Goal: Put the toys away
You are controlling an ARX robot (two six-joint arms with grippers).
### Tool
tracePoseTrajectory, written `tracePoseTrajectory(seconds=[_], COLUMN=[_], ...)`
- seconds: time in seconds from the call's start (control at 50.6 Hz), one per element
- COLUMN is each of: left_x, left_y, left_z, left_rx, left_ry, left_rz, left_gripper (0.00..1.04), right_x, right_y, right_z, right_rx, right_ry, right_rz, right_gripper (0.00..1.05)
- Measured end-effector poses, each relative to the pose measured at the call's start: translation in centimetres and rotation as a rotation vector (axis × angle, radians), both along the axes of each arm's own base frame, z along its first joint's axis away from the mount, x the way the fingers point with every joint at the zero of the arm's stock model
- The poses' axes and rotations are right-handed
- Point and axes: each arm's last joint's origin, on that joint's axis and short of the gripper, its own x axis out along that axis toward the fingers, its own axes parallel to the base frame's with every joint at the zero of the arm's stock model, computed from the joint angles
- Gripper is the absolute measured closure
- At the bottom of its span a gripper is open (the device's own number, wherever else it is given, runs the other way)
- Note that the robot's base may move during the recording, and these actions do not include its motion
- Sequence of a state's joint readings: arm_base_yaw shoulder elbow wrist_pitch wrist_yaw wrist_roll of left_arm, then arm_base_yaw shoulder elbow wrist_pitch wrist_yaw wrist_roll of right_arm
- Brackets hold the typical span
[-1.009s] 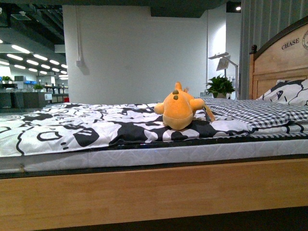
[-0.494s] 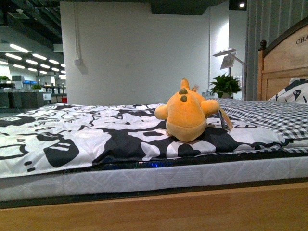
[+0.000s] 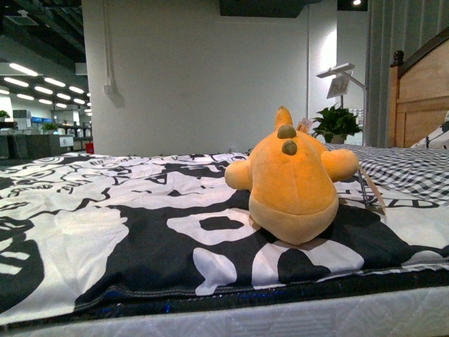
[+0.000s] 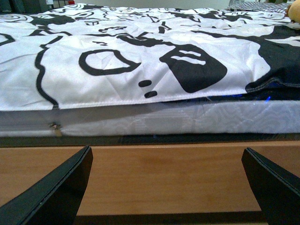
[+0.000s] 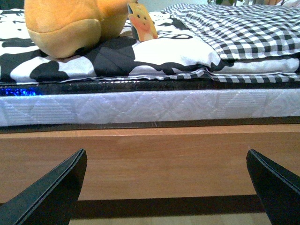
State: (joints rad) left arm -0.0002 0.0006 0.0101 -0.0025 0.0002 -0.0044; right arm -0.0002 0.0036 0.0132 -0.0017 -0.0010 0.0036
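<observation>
Plush lies on patterned quilt, white wall behind; left gripper and right gripper gape empty near rail.

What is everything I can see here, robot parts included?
plush toy: one, orange-yellow, on the quilt
tag: one, yellow, beside the toy
quilt: one, black-and-white, over the mattress
checked cover: one, black-and-white, toward the headboard
mattress: one, white, on the bed frame
bed frame: one, light wood, below the mattress
potted plant: one, green, beyond the checked cover
lamp: one, white, above the plant
left pincer: one, black, open, facing the frame
right pincer: one, black, open, facing the frame
</observation>
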Motion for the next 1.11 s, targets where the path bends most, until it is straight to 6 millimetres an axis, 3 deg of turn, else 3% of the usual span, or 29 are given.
tracePoseTrajectory(seconds=[0.257, 0.396, 0.574, 0.732, 0.93, 1.108], left_x=[0.0, 0.0, 0.0, 0.0, 0.0, 0.0], left_y=[0.0, 0.0, 0.0, 0.0, 0.0, 0.0], left_z=[0.0, 0.0, 0.0, 0.0, 0.0, 0.0], left_rx=[0.000, 0.000, 0.000, 0.000, 0.000, 0.000], left_ry=[0.000, 0.000, 0.000, 0.000, 0.000, 0.000], left_rz=[0.000, -0.001, 0.000, -0.001, -0.001, 0.000], left_gripper=[0.06, 0.06, 0.06, 0.06, 0.06, 0.06], right_x=[0.0, 0.5, 2.3, 5.6, 9.7, 13.6], right_y=[0.0, -0.5, -2.0, -2.1, -0.1, 3.1], right_z=[0.0, 0.4, 5.2, 9.8, 14.3, 17.5], right_rx=[0.000, 0.097, 0.101, 0.085, 0.053, 0.013], right_ry=[0.000, 0.055, -0.057, -0.137, -0.161, -0.171], right_rz=[0.000, 0.084, 0.043, 0.058, 0.144, 0.232], right_gripper=[0.00, 0.00, 0.00, 0.00, 0.00, 0.00])
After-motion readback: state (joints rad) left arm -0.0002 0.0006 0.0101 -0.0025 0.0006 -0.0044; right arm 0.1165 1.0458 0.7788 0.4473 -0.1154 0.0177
